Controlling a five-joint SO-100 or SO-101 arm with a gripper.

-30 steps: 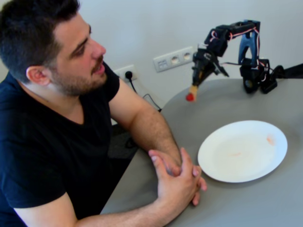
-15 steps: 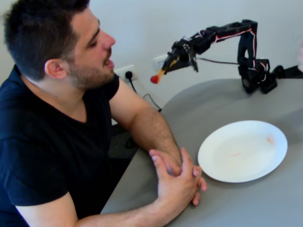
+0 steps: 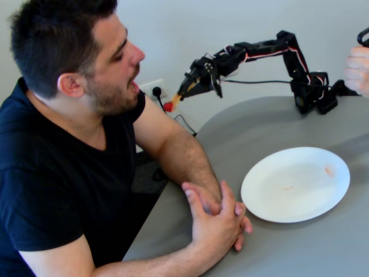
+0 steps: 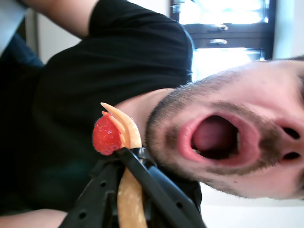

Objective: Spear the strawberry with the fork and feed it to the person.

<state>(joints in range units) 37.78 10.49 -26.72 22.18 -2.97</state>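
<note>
The strawberry point(image 3: 168, 107) is speared on the tines of the pale yellow-orange fork point(image 3: 174, 100), just below and right of the person's point(image 3: 86, 69) chin in the fixed view. My gripper point(image 3: 193, 85) is shut on the fork's handle, with the black arm stretched out left from its base. In the wrist view, which lies on its side, the strawberry point(image 4: 105, 137) sits on the fork point(image 4: 125, 127) clamped in my gripper point(image 4: 127, 159). The person point(image 4: 247, 142) faces it with his mouth wide open, and a gap separates the fruit from his lips.
A white plate point(image 3: 295, 183) with a faint pinkish smear lies on the round grey table point(image 3: 259, 133). The person's clasped hands point(image 3: 216, 216) rest on the table's edge. Another pale hand point(image 3: 358, 69) shows at the right edge, near the arm's base point(image 3: 311, 95).
The arm has reached leftward, carrying fork and strawberry from above the table's edge to just beside the person's chin. He has opened his mouth. A hand has appeared at the right edge.
</note>
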